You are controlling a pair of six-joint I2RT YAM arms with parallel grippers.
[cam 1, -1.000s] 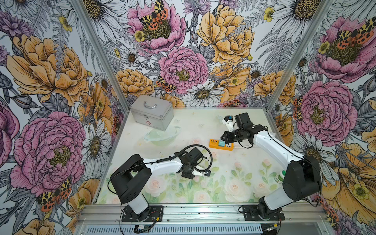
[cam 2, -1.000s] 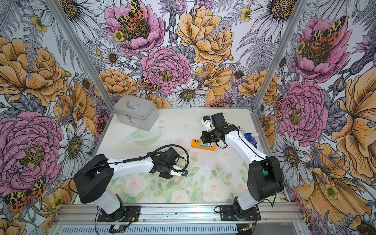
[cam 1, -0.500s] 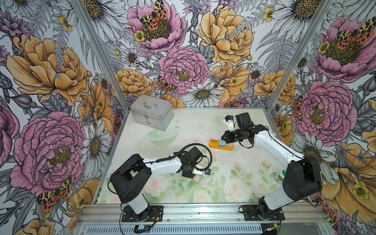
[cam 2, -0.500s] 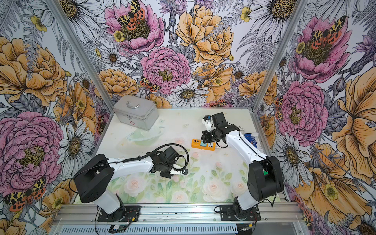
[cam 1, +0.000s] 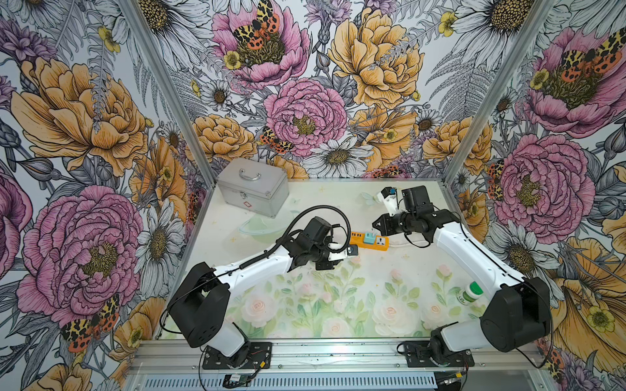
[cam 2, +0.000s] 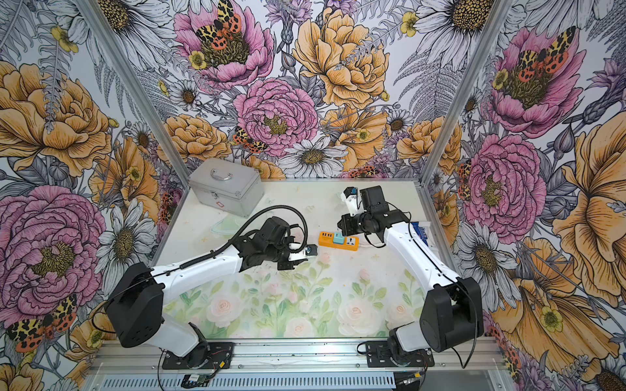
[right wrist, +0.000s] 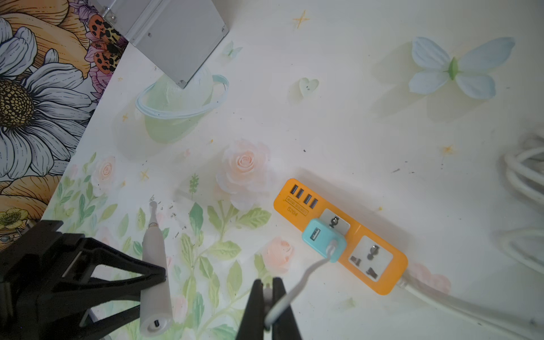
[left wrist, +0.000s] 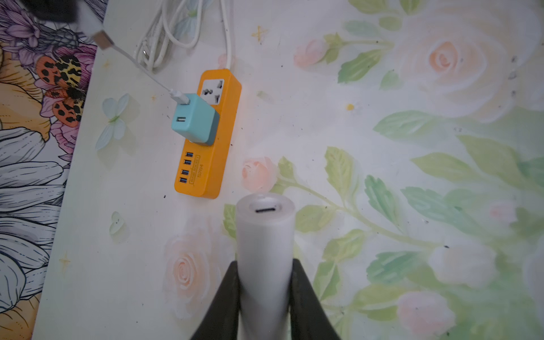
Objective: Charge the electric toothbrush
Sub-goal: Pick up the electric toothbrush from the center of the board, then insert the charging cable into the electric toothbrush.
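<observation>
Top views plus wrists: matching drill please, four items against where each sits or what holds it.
Items
1. electric toothbrush
2. teal USB adapter
3. thin white cable
4. silver case

Place or state
A. plugged into the orange power strip
B. pinched in the right gripper
C. far left corner of the table
D. clamped in the left gripper

Pairs: 1-D, 2-A, 3-B, 4-C

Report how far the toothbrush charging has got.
Done: teal adapter sits in the orange power strip, thin white cable plugged into it. In hand: left gripper holds the electric toothbrush, its charging port exposed; right gripper pinches the cable's free end. Remaining: join plug and port.
</observation>
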